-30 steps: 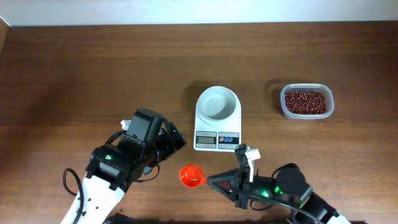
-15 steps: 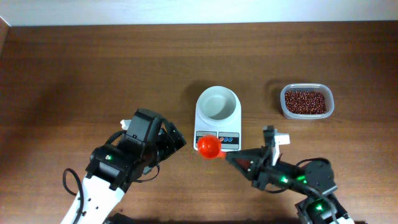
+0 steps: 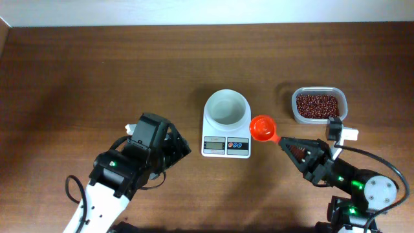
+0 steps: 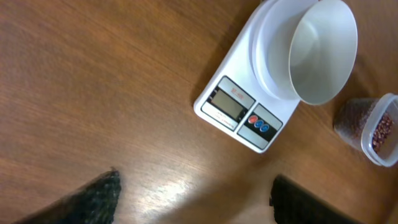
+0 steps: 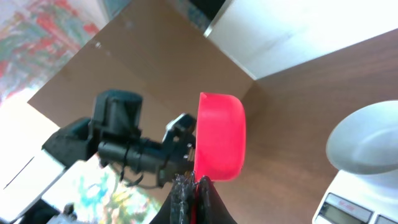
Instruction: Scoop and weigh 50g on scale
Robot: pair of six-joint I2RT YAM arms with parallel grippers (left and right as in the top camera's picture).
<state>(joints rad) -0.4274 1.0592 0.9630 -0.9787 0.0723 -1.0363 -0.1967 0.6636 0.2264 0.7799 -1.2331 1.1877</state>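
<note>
left gripper (image 4: 199, 202): jaws wide apart, nothing between them; hangs over the bare table (image 3: 97, 77) left of the scale (image 3: 226, 146), clear of the work.
right gripper (image 3: 289, 144): clamped tight on the scoop (image 3: 262, 127) handle.
scoop: cup looks empty; hovers between the bowl (image 3: 227, 107) and the tub (image 3: 293, 115), just beside the scale's right edge.
beans (image 3: 317, 105): all in the tub, right of the scale; none in the bowl.
scale: mid-table, empty bowl on top; display too small to read.
step: my read is load the scoop; nothing weighed yet.
how: bring the cup over the tub, enter at a shallow angle, drag through the beans, level before lifting. Carry level, tip slowly into the bowl, trickle near target.
risk: thin handle could twist in the grip; a heaped cup spills across the gap.
</note>
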